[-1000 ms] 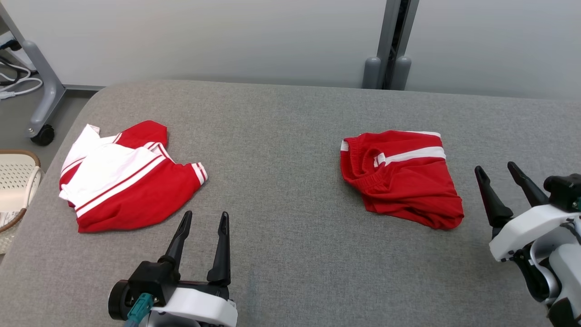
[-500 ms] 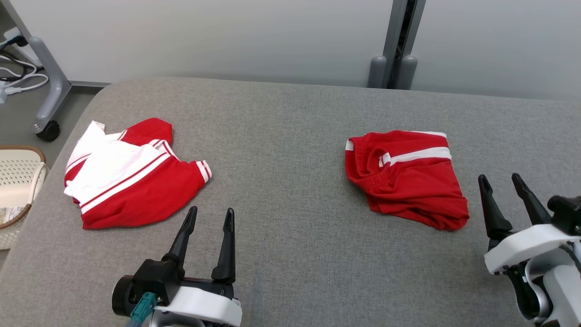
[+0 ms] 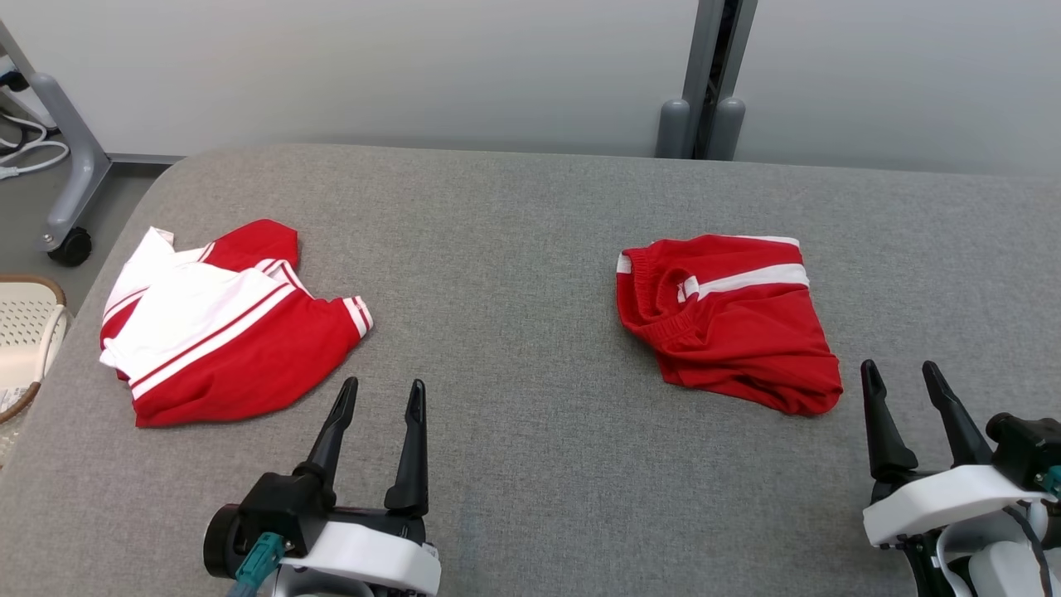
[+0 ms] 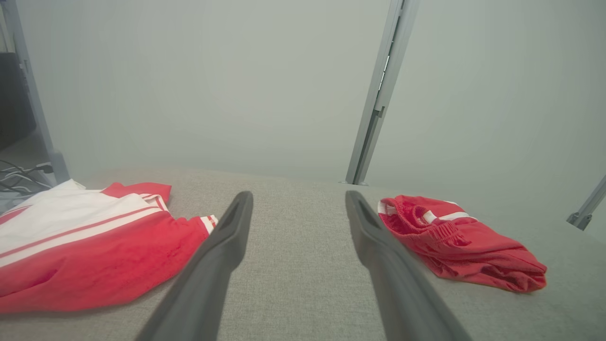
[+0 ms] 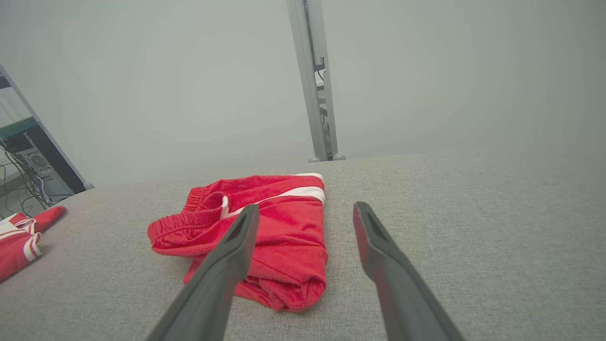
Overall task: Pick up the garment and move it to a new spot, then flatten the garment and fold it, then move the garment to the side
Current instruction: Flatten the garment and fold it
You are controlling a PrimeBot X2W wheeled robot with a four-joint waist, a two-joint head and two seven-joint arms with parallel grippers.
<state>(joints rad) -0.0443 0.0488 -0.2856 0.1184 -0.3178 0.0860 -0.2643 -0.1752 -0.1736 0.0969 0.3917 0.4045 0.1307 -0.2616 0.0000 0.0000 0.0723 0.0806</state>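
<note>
"What stands behind your work surface?"

"You face a pale grey wall point(image 3: 373, 66) of two panels, with a grey metal post point(image 3: 700, 75) at their seam."

"And below?"

"A grey fabric-covered table point(image 3: 514, 215) with rounded corners. Off its left edge you see grey floor point(image 3: 21, 240), a wheeled stand's leg point(image 3: 79, 174), white cables point(image 3: 41, 151) and a woven basket point(image 3: 29, 319). Your light is soft and even."

A grey fabric table point(image 3: 514, 240) carries a red-white shirt point(image 3: 228, 344) and red shorts point(image 3: 733, 332), well apart.

Head overhead, wrists low, shared table point(image 3: 514, 249)
</note>
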